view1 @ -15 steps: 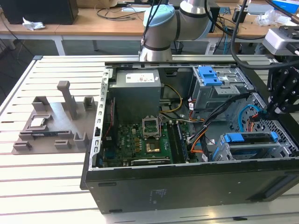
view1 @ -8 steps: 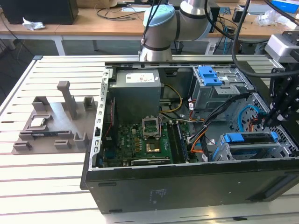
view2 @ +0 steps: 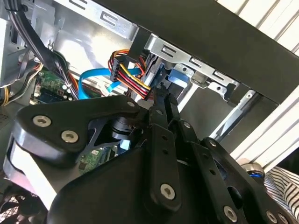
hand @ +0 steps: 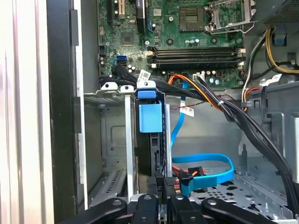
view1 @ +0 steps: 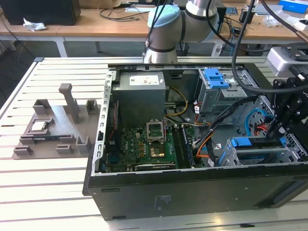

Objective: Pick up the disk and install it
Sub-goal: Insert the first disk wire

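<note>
End effector (hand: pixel 159 198) seen at drive cage (hand: pixel 112 140) in computer case (view1: pixel 192 192); fingers drawn together on rear edge of disk (hand: pixel 150 135). Disk seated upright in cage slot, blue frame tab toward motherboard (hand: pixel 187 37).

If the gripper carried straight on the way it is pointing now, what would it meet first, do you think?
Probably the disk, standing on edge in the drive cage with its blue frame tab facing the motherboard. In the first wrist view the gripper sits right at the disk's near end; whether it already touches is unclear.
</note>
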You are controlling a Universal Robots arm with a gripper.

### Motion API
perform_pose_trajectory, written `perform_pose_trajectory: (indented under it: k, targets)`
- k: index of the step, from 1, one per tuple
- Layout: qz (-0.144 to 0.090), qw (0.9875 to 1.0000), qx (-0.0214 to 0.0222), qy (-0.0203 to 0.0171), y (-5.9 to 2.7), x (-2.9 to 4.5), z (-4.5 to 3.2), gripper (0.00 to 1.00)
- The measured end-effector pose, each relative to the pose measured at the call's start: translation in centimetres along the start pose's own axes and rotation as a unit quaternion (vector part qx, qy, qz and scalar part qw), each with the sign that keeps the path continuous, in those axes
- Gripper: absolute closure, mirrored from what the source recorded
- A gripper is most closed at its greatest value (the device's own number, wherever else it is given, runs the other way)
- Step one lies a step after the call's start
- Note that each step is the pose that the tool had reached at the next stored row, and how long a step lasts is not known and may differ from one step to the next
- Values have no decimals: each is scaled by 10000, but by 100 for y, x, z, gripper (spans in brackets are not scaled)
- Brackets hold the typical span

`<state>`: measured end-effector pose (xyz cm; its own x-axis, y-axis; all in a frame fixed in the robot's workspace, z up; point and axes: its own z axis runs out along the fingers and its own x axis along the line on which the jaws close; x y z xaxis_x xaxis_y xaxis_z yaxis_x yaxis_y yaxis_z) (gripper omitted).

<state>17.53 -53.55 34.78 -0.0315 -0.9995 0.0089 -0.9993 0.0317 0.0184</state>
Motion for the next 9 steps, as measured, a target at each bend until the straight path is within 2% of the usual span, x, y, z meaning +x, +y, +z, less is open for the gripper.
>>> perform_pose_trajectory:
  k: [9]
  targets:
    - [-42,10000,0,2,23,-5,43,83]
